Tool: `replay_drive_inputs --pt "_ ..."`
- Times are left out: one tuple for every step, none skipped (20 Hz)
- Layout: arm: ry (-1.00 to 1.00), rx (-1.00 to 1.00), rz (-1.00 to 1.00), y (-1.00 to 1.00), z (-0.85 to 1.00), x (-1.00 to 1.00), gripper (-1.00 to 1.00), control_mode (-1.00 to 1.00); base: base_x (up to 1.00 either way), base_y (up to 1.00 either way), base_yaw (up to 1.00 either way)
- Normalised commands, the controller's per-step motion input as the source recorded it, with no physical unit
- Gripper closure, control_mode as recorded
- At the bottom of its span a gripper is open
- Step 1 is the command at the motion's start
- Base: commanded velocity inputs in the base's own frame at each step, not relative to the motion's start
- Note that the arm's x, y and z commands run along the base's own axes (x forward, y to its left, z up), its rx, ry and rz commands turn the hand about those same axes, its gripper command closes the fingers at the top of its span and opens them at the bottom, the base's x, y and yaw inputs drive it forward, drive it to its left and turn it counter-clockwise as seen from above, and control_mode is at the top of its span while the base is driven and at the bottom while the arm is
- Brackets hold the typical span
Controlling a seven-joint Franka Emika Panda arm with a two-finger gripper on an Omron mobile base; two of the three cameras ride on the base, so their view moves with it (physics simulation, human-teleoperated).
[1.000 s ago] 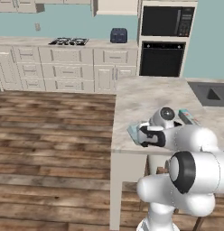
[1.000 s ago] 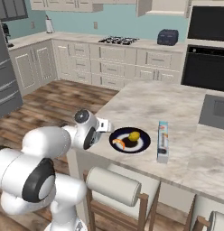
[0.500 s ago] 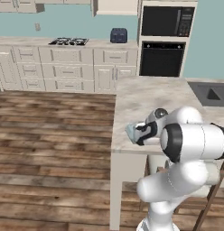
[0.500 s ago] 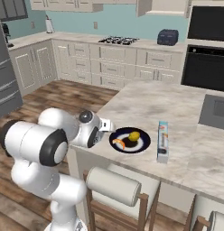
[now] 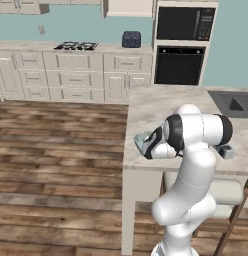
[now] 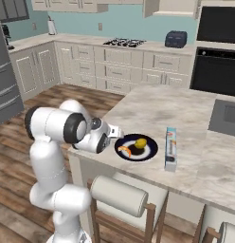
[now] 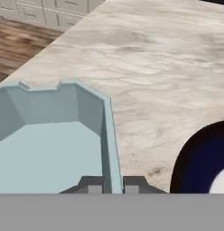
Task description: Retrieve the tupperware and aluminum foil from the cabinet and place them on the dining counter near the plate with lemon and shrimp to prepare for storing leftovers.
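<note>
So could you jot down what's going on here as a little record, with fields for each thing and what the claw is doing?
claw: shut on the tupperware's wall, one fingertip inside, one outside
tupperware: pale blue tub, empty, at the near edge of the dining counter, beside the plate
plate: dark, round, holds a lemon and a shrimp
aluminum foil: long box lying on the counter, on the plate's other side, apart from it
dining counter: beige marble island
stool: tucked under the counter's near edge
</note>
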Motion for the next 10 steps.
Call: replay_drive_inputs --pt "0.00 0.00 0.00 -0.10 -0.27 0.75 1.00 -1.00 0.00 0.00 0.00" --pt "0.00 0.00 0.00 -0.12 -0.28 0.70 -1.00 -1.00 0.00 0.00 0.00" --pt "0.00 0.00 0.00 -0.14 -0.24 0.64 -1.00 -1.00 0.00 0.00 0.00" --pt "0.00 0.00 -0.02 -0.28 -0.11 0.43 -1.00 -1.00 0.00 0.00 0.00" --pt "0.00 0.00 -0.03 -0.39 0.00 0.18 -1.00 -1.00 0.00 0.00 0.00" --pt "0.00 0.00 -0.03 -0.49 0.06 0.00 -1.00 -1.00 0.00 0.00 0.00" --pt "0.00 0.00 -0.02 -0.55 0.18 0.00 -1.00 -1.00 0.00 0.00 0.00" --pt "0.00 0.02 -0.02 -0.59 0.27 0.00 -1.00 -1.00 0.00 0.00 0.00" --pt "0.00 0.03 -0.02 -0.64 0.37 0.00 -1.00 -1.00 0.00 0.00 0.00" --pt "0.00 0.03 -0.02 -0.63 0.49 0.00 -1.00 -1.00 0.00 0.00 0.00"
